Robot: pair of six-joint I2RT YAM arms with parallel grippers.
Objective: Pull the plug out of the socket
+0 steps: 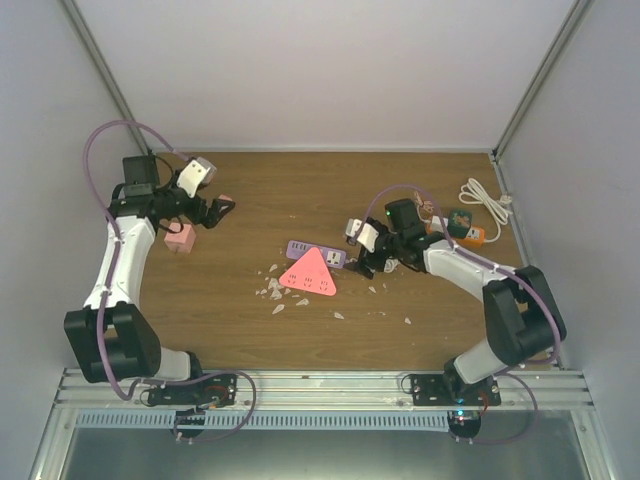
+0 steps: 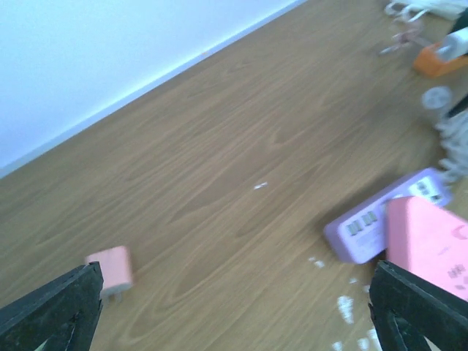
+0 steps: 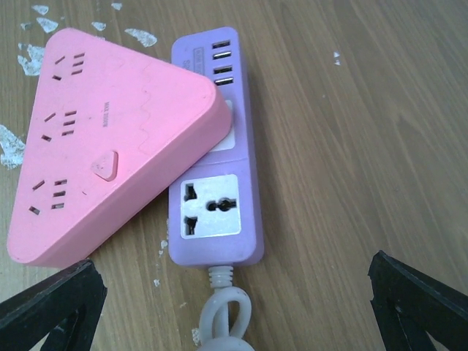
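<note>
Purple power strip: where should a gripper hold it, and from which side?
Probably the cord end of the purple power strip, across its width, from above: its long sides run parallel and bare there; the pink triangular block overlaps the middle.

COUNT | pink triangular power block [image 1: 309, 272] 1 | purple power strip [image 3: 212, 212] 1, its white cord [image 3: 223, 314] 1 | orange socket [image 1: 473, 237] 1 (far right) | dark green block [image 1: 459, 221] 1 | small pink cubes 2 | coiled white cord [image 1: 487, 194] 1 | white flecks [image 1: 272, 290] many, uncounted
</note>
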